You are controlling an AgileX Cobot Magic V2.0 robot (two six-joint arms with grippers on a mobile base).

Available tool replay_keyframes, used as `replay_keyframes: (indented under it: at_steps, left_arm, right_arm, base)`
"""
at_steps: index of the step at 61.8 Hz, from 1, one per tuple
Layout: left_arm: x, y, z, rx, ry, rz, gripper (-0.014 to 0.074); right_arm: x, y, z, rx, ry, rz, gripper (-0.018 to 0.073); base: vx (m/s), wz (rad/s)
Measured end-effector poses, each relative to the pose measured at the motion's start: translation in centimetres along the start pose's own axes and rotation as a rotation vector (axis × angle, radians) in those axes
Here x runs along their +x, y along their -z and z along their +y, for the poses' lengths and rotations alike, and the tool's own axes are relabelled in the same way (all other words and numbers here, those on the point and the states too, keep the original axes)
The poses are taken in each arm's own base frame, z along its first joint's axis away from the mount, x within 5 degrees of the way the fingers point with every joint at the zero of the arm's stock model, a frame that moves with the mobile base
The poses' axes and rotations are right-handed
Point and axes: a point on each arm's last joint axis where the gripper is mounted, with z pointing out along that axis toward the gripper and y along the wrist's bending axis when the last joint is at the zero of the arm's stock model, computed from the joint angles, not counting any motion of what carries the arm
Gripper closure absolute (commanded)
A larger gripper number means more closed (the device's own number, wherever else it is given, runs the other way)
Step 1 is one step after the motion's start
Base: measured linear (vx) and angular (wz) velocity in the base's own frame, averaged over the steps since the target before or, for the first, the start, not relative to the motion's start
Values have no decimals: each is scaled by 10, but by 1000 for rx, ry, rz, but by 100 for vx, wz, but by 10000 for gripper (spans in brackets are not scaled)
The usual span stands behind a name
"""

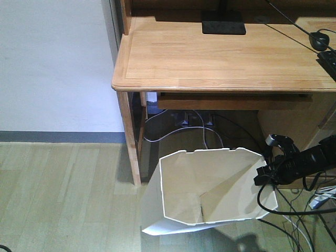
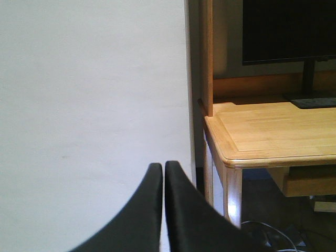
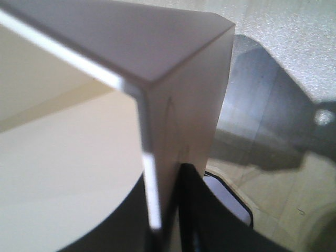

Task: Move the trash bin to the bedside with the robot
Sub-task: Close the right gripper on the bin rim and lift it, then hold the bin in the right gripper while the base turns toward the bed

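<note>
The white trash bin (image 1: 210, 189) is tilted on the wooden floor in front of the desk, its cream inside facing the front camera. My right gripper (image 1: 265, 176) is shut on the bin's right rim. In the right wrist view the thin bin wall (image 3: 178, 105) runs down between the two black fingers of the right gripper (image 3: 168, 210), one inside and one outside. My left gripper (image 2: 164, 168) is shut on nothing, held in the air before a white wall. The bedside is out of view.
A light wooden desk (image 1: 220, 58) stands right behind the bin, its leg (image 1: 130, 136) just left of it. Cables (image 1: 199, 128) hang under the desk, and more cables and a power strip (image 1: 320, 199) lie at the right. A white wall (image 1: 52, 63) fills the left.
</note>
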Motion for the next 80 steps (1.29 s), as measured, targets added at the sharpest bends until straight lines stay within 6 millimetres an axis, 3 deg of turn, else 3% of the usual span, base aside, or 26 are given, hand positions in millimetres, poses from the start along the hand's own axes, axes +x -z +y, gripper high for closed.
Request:
replay_keyframes:
  at_steps: [80]
  left_arm:
    - [0,0,0,0,0,0,603]
  right_arm:
    - [0,2,-1,1,-28,-18,564]
  base:
    - [-2,6]
